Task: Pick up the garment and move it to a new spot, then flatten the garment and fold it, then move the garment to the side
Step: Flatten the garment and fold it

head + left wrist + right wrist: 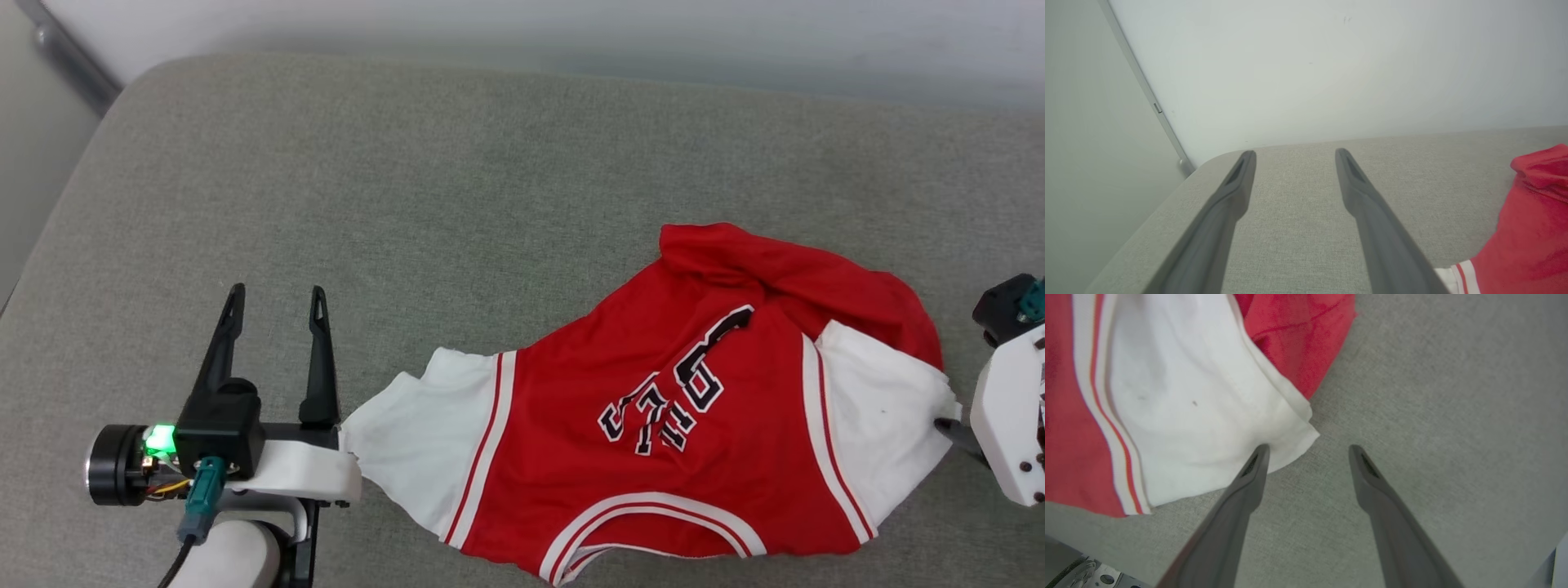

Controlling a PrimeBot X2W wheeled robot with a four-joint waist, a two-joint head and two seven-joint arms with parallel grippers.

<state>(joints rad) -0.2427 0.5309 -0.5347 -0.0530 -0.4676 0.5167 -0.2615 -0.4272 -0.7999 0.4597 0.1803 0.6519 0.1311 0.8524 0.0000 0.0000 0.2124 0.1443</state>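
While the grey upholstered surface [408,204] runs back to a pale wall [1331,61], the garment [653,392] lies rumpled on its right half. The lettering faces up, the collar is nearest the robot and the red hem is bunched at the far side. A white sleeve reaches toward each arm. Left pincer [277,294]: fingers apart, holding nothing, just beside the left-hand sleeve, bare upholstery between them. Right pincer [1308,448]: fingers apart, holding nothing. One fingertip [1257,461] is at the other sleeve's edge, contact uncertain.
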